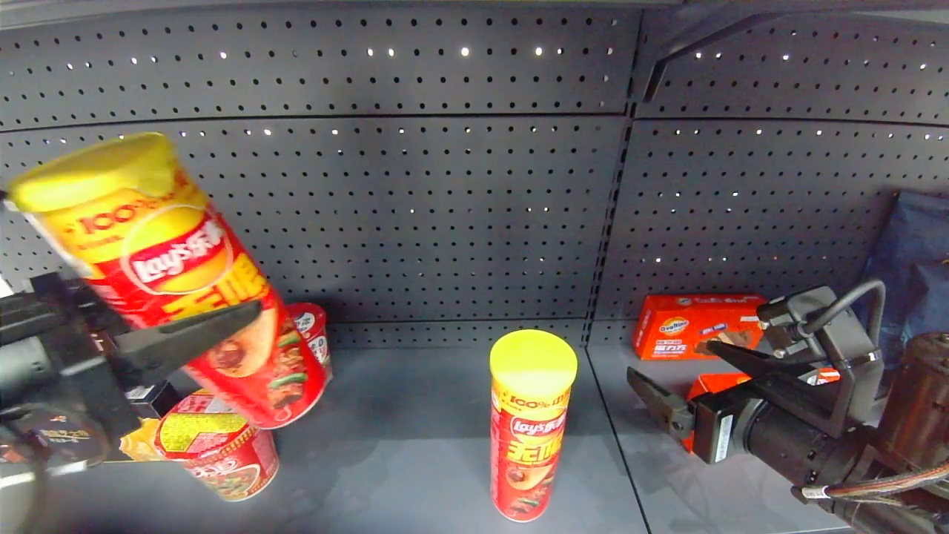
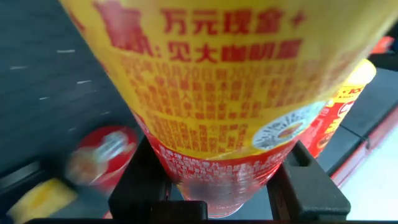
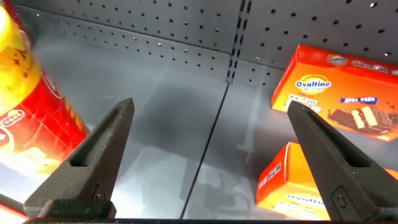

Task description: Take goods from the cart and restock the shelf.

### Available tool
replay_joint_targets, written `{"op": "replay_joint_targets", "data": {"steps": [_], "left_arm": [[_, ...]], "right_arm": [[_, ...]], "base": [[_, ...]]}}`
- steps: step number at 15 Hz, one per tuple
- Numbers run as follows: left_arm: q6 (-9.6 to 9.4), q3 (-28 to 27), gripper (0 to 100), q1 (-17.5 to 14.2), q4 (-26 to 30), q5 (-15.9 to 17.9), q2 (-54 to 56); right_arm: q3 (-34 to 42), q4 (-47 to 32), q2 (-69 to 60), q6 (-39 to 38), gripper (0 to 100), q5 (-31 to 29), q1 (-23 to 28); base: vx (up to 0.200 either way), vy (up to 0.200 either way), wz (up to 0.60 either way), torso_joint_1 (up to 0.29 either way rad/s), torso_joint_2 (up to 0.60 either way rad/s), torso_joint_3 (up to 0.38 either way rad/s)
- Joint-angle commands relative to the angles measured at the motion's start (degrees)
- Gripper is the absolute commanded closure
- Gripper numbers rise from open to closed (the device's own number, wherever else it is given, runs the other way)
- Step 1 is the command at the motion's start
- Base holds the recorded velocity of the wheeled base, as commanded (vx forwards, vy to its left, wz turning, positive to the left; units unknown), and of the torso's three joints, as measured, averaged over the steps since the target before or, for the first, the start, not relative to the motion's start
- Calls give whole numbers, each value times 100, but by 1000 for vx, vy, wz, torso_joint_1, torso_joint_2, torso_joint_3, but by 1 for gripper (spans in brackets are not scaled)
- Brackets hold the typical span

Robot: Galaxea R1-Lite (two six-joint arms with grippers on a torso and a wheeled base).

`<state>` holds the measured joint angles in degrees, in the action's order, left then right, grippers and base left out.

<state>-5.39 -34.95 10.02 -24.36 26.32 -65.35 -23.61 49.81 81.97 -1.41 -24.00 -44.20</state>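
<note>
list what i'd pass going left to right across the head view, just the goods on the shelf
tilted chip can -> upright chip can -> orange box standing against the back panel -> blue bag

The tilted chips can (image 1: 170,259) hides most of a red cup (image 1: 315,334) behind it; far to its right, a blue bag (image 1: 908,245) is cut off.
</note>
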Motion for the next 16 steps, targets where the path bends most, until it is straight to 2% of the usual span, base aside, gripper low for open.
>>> {"op": "replay_joint_targets", "data": {"steps": [1,2,4,5,6,10,12,15,16], "left_arm": [[3,-38,100,492,-509,75,-1348],[-6,-249,100,615,-1115,391,-2227],[-15,-618,100,765,-1563,840,-3010],[-15,-803,100,826,-1616,972,-3238],[-59,-1216,100,932,-1660,1200,-3713],[-489,-2148,100,1002,-1669,1982,-4759],[-604,-2315,100,1081,-1660,1991,-5057],[-621,-2394,100,1142,-1660,1991,-5189],[-736,-2517,100,1160,-1634,1991,-5295]], "right_arm": [[50,2,-41,1,0,1,8],[155,2,-173,-8,0,1,43],[173,2,-234,-8,0,1,149],[173,2,-234,-8,0,10,184],[182,2,-234,-43,0,10,210],[182,2,-234,-78,0,18,228],[173,2,-234,-78,0,27,237],[173,2,-234,-87,0,45,307],[164,2,-225,-87,0,45,307]], "base": [[0,0,0,0,0,0],[0,0,0,0,0,0],[0,0,0,0,0,0],[0,0,0,0,0,0],[0,0,0,0,0,0],[0,0,0,0,0,0],[0,0,0,0,0,0],[0,0,0,0,0,0],[0,0,0,0,0,0]]}}
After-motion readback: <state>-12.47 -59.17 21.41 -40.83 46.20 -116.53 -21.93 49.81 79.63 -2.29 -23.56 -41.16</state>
